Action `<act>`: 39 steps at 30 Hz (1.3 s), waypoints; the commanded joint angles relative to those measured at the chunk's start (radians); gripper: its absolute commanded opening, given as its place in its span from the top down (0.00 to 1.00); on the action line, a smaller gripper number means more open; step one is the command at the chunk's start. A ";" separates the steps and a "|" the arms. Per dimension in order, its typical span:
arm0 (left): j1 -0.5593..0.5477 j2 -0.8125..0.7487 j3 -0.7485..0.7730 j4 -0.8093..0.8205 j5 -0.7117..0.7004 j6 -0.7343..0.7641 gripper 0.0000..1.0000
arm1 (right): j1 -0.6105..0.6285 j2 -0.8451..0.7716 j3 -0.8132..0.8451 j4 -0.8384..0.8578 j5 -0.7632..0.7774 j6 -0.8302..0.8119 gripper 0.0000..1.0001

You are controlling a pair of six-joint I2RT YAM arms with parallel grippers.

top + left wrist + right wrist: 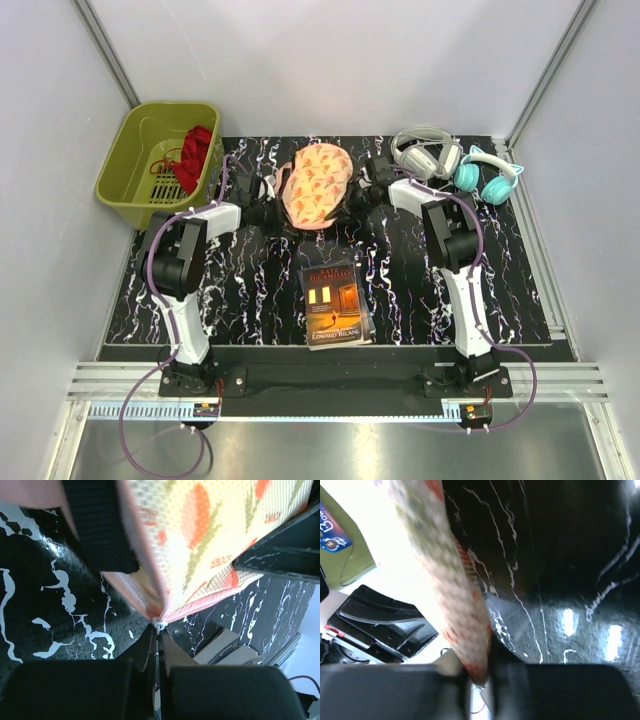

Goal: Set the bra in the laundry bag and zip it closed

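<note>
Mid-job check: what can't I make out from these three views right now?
1. Bra: in no view; the bag's printed shell hides whatever is inside.
2. Zip: too small in the top view; the left wrist shows only the one corner held by the shut left jaws, so how far it is closed is unclear.
3. Right wrist: the bag edge in the shut right jaws is blurred; zip or fabric, cannot tell.

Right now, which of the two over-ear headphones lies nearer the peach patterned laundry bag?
The white-and-grey over-ear headphones; the turquoise headphones lie farther right, away from the laundry bag.
</note>
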 commanded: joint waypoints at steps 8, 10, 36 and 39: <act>-0.070 0.008 0.079 0.041 0.044 -0.163 1.00 | -0.044 -0.136 -0.139 0.092 -0.024 0.217 0.21; -0.098 0.030 0.119 0.041 0.050 -0.180 1.00 | -0.032 -0.156 -0.176 0.149 -0.037 0.241 0.20; 0.083 0.076 0.222 -0.223 -0.054 0.039 1.00 | -0.067 -0.027 -0.144 0.188 -0.032 0.244 1.00; 0.091 0.107 0.285 -0.271 -0.017 0.062 1.00 | -0.078 -0.010 -0.098 0.138 -0.032 0.198 1.00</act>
